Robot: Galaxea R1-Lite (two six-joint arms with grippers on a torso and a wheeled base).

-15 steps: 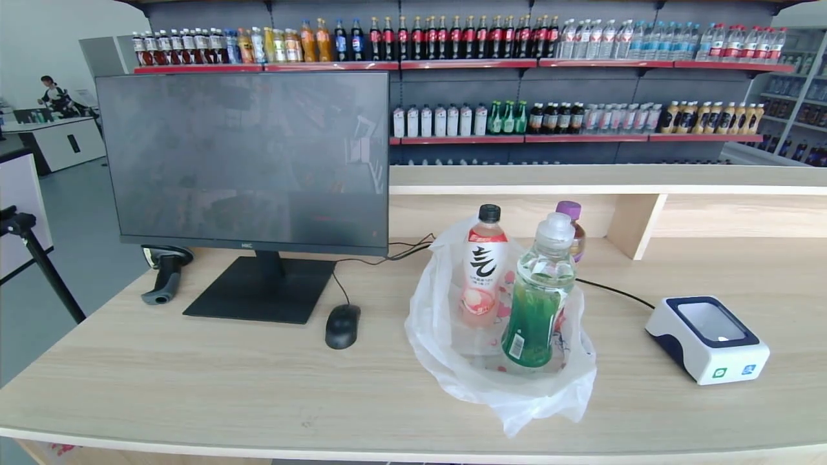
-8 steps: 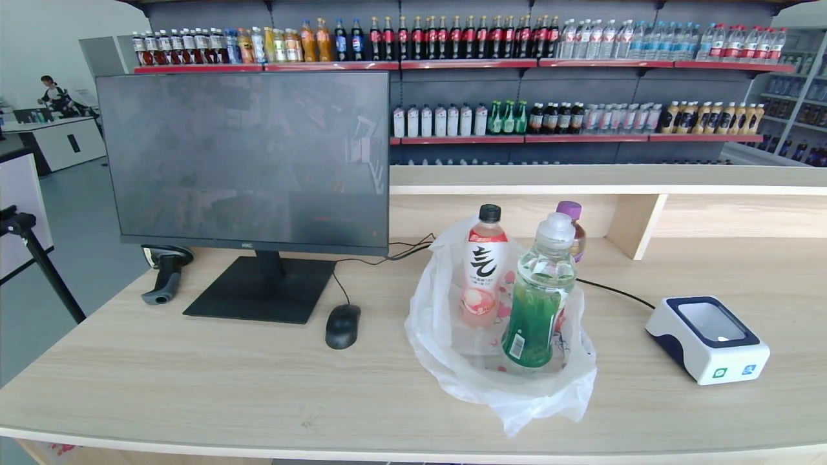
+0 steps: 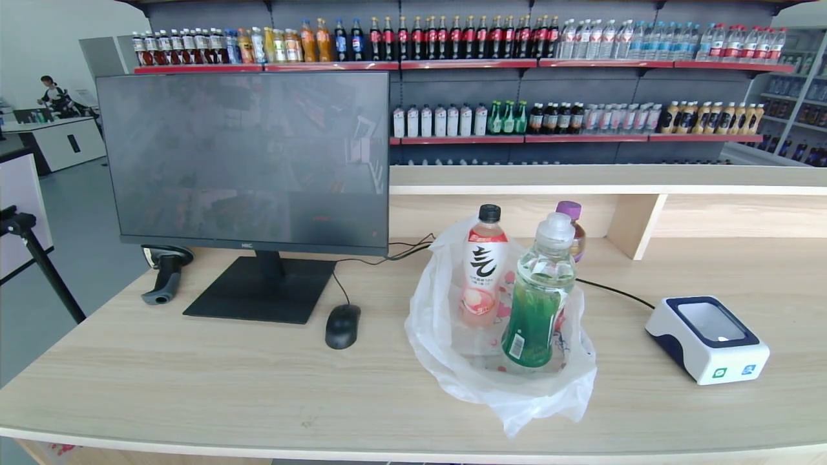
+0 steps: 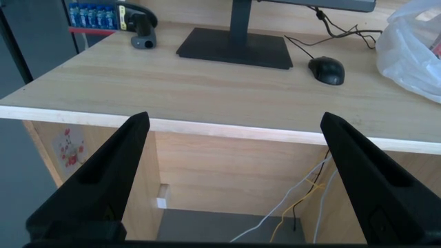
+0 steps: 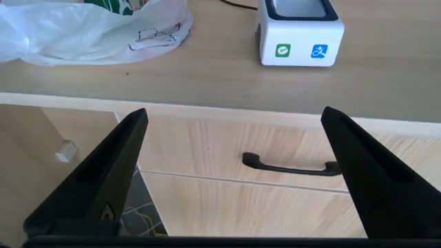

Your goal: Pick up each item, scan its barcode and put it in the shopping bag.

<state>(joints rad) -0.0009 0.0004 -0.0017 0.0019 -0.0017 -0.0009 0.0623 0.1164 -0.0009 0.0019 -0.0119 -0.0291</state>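
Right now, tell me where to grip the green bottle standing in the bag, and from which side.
Probably grip the green bottle on its clear upper body, above the label: it stands upright, and that part rises above the shopping bag. Come from the near side, jaws level; the pink bottle and purple-capped bottle crowd its far side.

light: I see bright, even | glare: reflections on black flat monitor screen [image 3: 245, 155] | shadows: faint beside crumpled white plastic bag [image 3: 452, 371] | head-view edges: bowed
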